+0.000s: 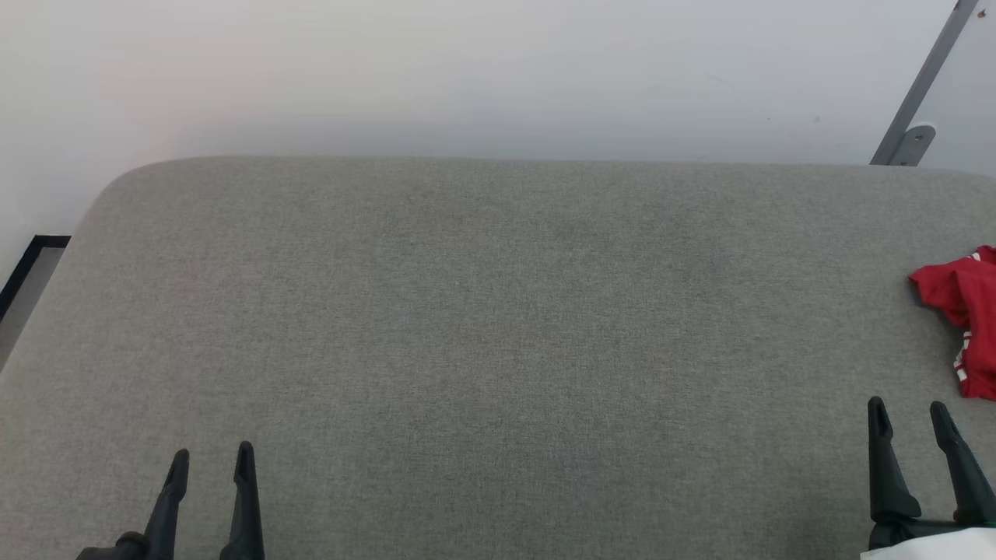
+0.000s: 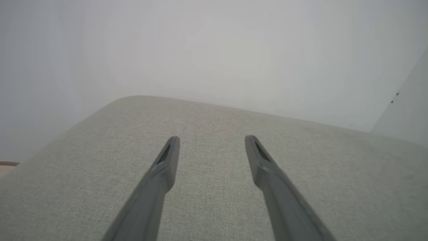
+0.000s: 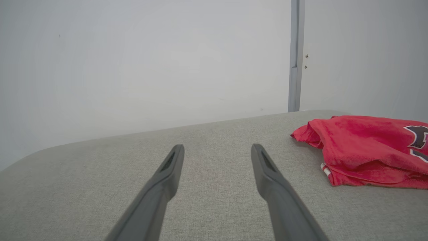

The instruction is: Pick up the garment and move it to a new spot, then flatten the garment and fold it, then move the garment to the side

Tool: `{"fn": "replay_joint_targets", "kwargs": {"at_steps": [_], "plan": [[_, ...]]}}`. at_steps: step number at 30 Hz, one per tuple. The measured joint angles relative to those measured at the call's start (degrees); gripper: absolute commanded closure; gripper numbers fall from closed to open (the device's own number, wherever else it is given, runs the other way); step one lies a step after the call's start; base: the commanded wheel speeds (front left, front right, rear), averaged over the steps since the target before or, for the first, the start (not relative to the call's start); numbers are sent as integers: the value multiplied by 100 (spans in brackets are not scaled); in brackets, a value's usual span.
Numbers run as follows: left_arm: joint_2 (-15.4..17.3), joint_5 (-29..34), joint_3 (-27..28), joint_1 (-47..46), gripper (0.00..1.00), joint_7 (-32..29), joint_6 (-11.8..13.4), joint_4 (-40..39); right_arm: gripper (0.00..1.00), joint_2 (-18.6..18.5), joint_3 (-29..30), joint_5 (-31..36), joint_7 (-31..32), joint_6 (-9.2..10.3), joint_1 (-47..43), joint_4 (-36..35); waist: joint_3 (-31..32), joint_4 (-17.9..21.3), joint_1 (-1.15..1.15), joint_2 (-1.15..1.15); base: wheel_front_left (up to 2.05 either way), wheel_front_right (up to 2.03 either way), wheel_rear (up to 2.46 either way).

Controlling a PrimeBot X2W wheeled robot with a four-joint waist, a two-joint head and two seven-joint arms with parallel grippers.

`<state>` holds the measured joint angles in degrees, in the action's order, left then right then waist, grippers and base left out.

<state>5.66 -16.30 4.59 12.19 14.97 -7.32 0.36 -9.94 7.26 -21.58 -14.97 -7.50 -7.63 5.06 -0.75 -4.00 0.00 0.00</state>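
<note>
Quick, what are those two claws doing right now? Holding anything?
Left gripper: open, holding nothing.
Right gripper: open, holding nothing; the red garment lies apart from it.

Bench [image 1: 467,311]: grey woven cloth cover, matt, fine rough weave.
Garment [image 1: 961,303], right edge of frame: red soft cloth, matt, slightly fuzzy nap, rumpled; white stripe trim.
Left claw [image 1: 213,453], right claw [image 1: 908,406]: dark fingers, plastic-like, smooth, dull sheen.
Wall [image 1: 467,78], top of frame: pale, smooth, matt.
Bar [image 1: 926,78], upper right: grey, metal-like, smooth, satin finish.
</note>
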Motion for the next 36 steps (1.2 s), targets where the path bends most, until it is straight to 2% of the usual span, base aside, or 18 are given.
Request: {"fn": "replay_joint_targets", "kwargs": {"at_steps": [2,3,8,36], "plan": [[18,33,-41,-8,0,0,0,-5,0,1,-10,0,0,0,1,1,-4,-9,0,0,0,0,0],[20,31,-46,-10,100,-1,0,-1,100,5,-13,-2,1,0,-1,13,-7,-14,0,0,0,0,0],[-70,-34,-89,17,100,-34,1,257,100,122,-33,-59,37,0,-13,266,-7,-10,0,0,0,0,0],[-56,-2758,-127,-535,100,-661,2,672,100,321,-43,-2492,776,0,385,487,8,86,0,0,0,0,0]]}}
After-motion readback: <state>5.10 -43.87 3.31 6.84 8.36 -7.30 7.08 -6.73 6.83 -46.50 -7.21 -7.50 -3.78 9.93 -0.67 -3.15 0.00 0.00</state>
